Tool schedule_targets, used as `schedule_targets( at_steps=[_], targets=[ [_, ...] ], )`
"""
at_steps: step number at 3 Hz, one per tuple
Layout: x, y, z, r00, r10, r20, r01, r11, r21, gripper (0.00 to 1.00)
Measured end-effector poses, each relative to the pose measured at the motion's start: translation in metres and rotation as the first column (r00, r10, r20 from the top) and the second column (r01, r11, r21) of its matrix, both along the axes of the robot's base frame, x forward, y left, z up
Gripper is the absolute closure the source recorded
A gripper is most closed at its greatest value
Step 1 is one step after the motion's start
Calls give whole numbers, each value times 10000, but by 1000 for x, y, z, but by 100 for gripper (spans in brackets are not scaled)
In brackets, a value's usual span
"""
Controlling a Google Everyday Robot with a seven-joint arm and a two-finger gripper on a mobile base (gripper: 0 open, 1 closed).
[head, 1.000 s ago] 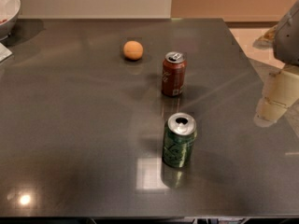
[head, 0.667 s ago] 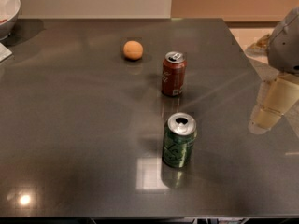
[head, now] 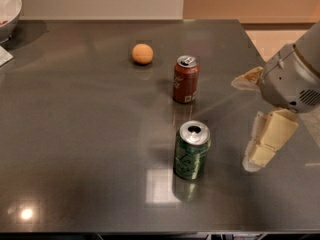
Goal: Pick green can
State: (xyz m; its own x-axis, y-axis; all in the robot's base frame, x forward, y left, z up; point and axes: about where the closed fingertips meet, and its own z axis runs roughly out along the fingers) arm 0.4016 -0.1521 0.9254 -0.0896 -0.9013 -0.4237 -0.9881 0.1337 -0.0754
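The green can (head: 191, 150) stands upright on the dark table (head: 75, 134), near the front centre, with its silver top and pull-tab opening showing. My gripper (head: 250, 120) comes in from the right edge and hangs a little to the right of the can, apart from it. Its two pale fingers are spread: one fingertip (head: 246, 79) points left at the height of the brown can, the other (head: 256, 156) reaches down level with the green can. Nothing is between them.
A reddish-brown can (head: 185, 79) stands upright just behind the green can. An orange ball (head: 142, 53) lies further back to the left. A white bowl (head: 7, 9) sits at the far left corner. The table's right edge runs behind the gripper.
The gripper has moved left and slightly down, closer to the green can. The cans and the ball have not moved.
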Motion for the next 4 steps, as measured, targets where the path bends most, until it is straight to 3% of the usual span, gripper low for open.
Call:
schedule_targets(
  at_steps=[2,4],
  targets=[
    [-9,44,-22,9966,828,-3,-821,9894,1201,0],
    [-14,75,-34,9925,1215,-157,-1162,9739,1948,0]
  ],
)
